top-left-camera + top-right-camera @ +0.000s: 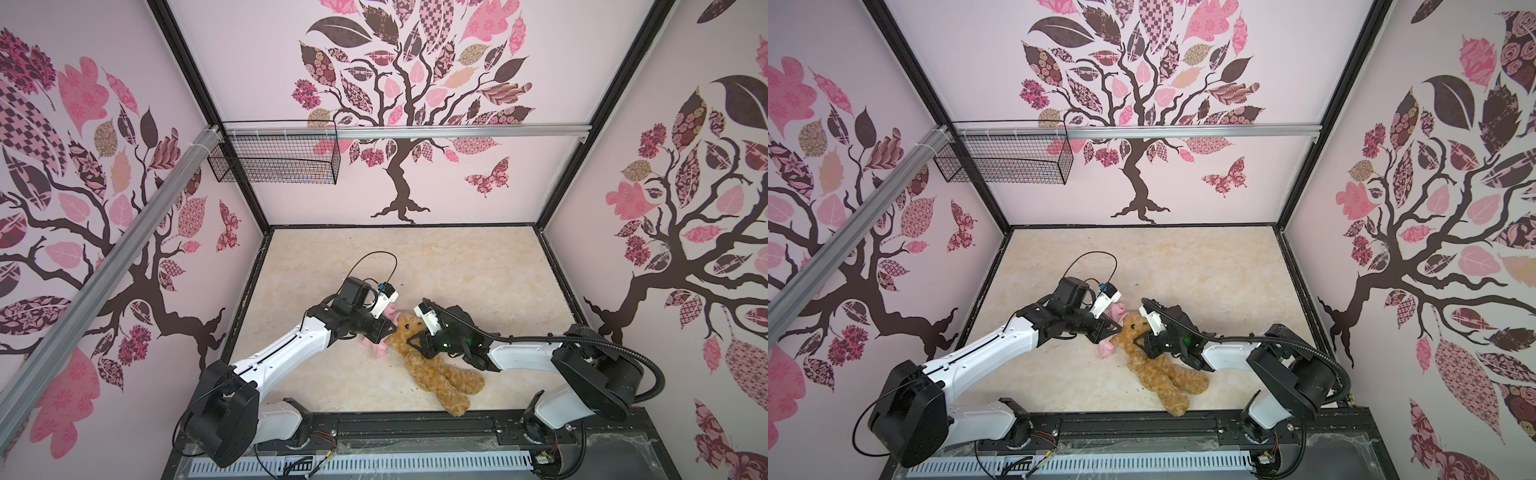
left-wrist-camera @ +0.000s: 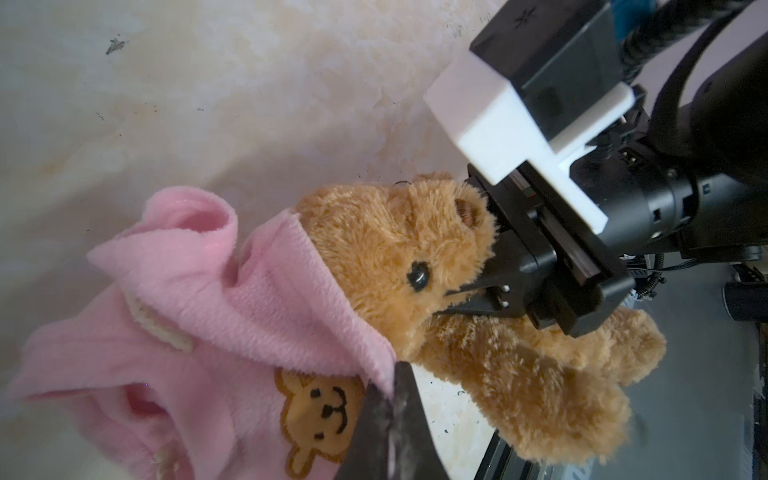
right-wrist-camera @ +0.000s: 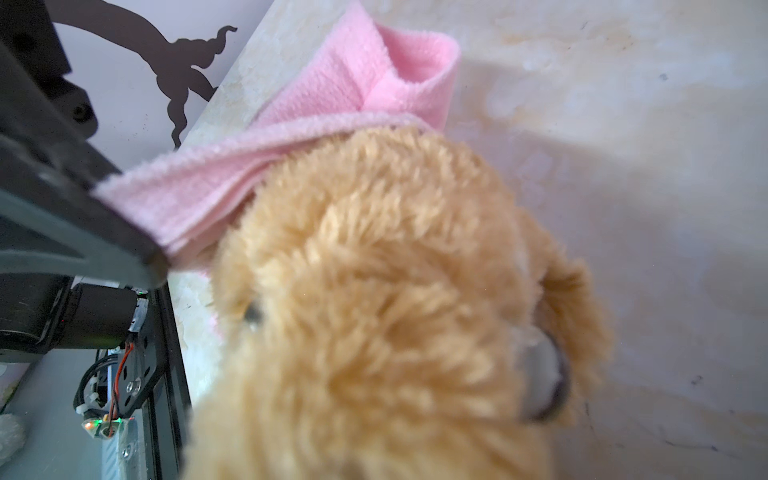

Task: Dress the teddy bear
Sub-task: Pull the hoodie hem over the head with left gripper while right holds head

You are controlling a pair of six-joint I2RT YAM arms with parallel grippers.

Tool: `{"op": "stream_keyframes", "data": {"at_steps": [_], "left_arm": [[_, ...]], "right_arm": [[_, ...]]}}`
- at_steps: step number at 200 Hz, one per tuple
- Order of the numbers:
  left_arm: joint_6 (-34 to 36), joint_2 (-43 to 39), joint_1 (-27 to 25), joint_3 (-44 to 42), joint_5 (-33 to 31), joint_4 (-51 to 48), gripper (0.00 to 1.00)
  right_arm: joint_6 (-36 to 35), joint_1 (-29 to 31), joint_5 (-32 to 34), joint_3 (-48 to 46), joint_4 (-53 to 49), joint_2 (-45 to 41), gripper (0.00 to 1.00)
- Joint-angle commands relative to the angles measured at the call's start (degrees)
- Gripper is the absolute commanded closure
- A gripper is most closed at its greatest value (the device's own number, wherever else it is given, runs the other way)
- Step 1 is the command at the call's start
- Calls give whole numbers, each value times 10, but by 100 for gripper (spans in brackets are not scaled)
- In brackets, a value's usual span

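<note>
Stretching the shirt (image 2: 199,299) open, the left gripper (image 1: 391,328) has its jaws pressed together on the hem. The cloth runs taut from them across the crown of the bear (image 1: 422,361), seemingly so that the opening can slide over the head. The bear lies face up on the table (image 1: 478,270), near the middle of the front rail, with its head toward the back and its legs toward the rail. Only the top of its head is under the cloth, and the arms are bare. The right gripper (image 2: 453,301) sits at the chin, likely to steady the bear against that pull. Its jaws are close together in the fur, but I cannot tell whether they pinch it.
</note>
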Motion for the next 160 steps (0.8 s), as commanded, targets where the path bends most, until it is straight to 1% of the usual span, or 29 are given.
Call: {"op": "stream_keyframes", "data": {"at_steps": [1, 19, 40, 66, 75, 96, 111, 136, 160], "left_arm": [[-12, 6, -8, 33, 12, 8, 100], [-5, 9, -8, 34, -3, -3, 100], [5, 11, -8, 29, -39, -17, 100], [13, 14, -8, 25, -47, -17, 100], [15, 16, -9, 25, -47, -18, 100], [13, 18, -13, 27, -42, -11, 100], [5, 17, -15, 29, -21, 0, 100], [-24, 13, -15, 35, 12, 30, 99], [-57, 19, -15, 48, 19, 57, 98]], "right_arm": [[20, 3, 31, -2, 29, 0, 84], [28, 3, 60, -7, 24, -22, 86], [31, 4, 102, -12, 0, -62, 86], [34, 3, 131, -20, -11, -97, 87], [36, 4, 132, -17, -15, -100, 87], [43, 5, 128, -3, -21, -81, 87], [45, 10, 123, 3, -14, -57, 87], [35, 36, 130, 7, -6, -27, 87], [14, 65, 125, 1, 18, -13, 87]]}}
